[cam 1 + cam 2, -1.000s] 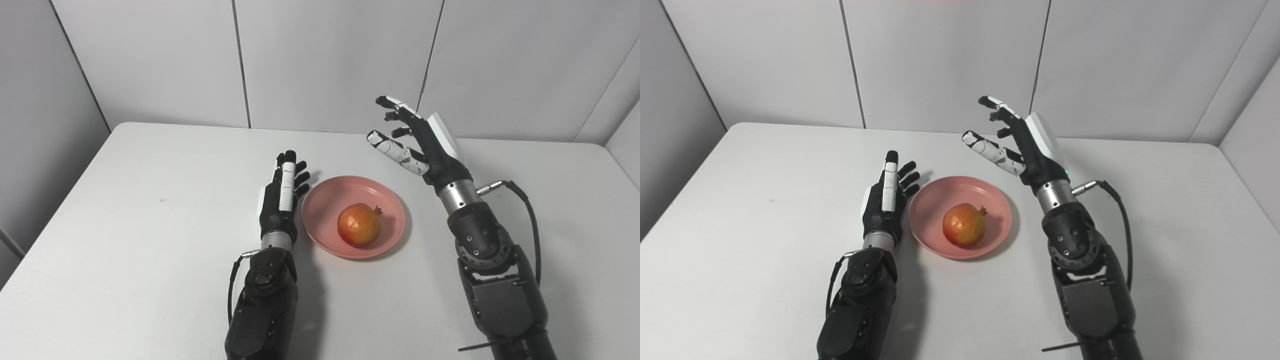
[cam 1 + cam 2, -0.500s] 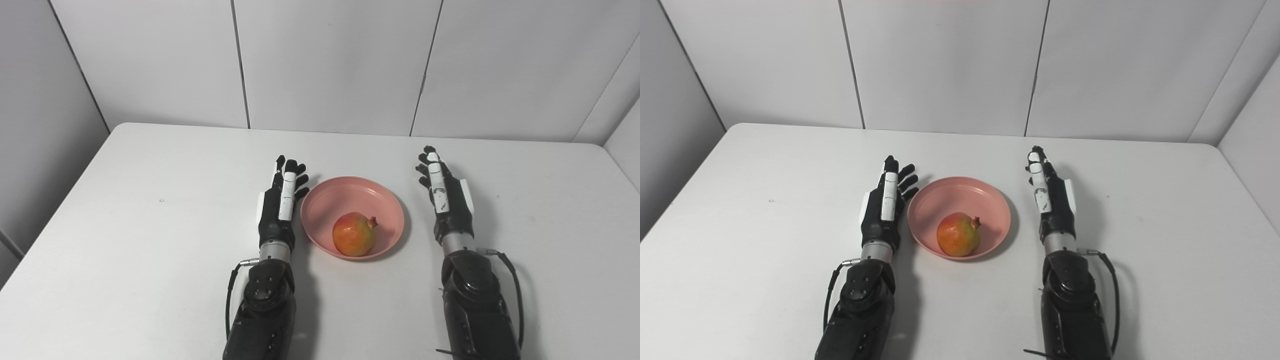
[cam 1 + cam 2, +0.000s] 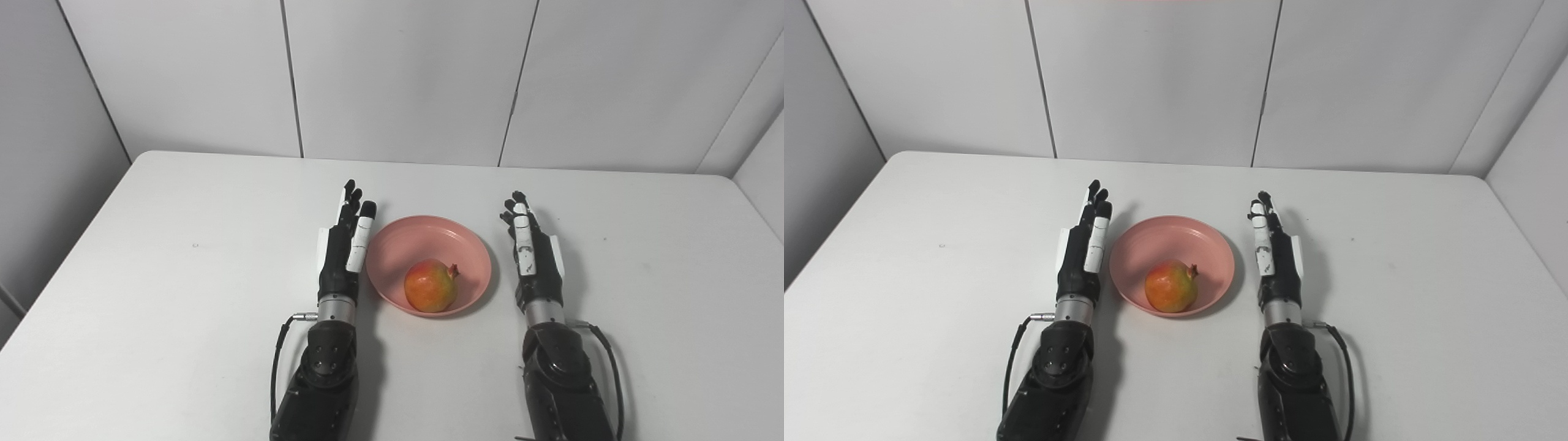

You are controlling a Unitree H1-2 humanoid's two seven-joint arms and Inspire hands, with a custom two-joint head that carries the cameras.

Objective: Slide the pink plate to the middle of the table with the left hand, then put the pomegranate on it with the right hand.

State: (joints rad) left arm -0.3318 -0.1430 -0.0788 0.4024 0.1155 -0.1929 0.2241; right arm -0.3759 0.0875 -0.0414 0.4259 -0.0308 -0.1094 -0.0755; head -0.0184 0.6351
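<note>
My right hand [image 3: 531, 260] just dropped from up high to the table [image 3: 184, 257], fingers straight, holding nothing, at the pink plate's [image 3: 398, 242] 3 o'clock. Left hand [image 3: 343, 257] flat at 9. Pomegranate [image 3: 430, 293] sits on the plate, mid-table, so looks done.

black arms, white-panelled fingers [image 3: 358, 236]
</note>
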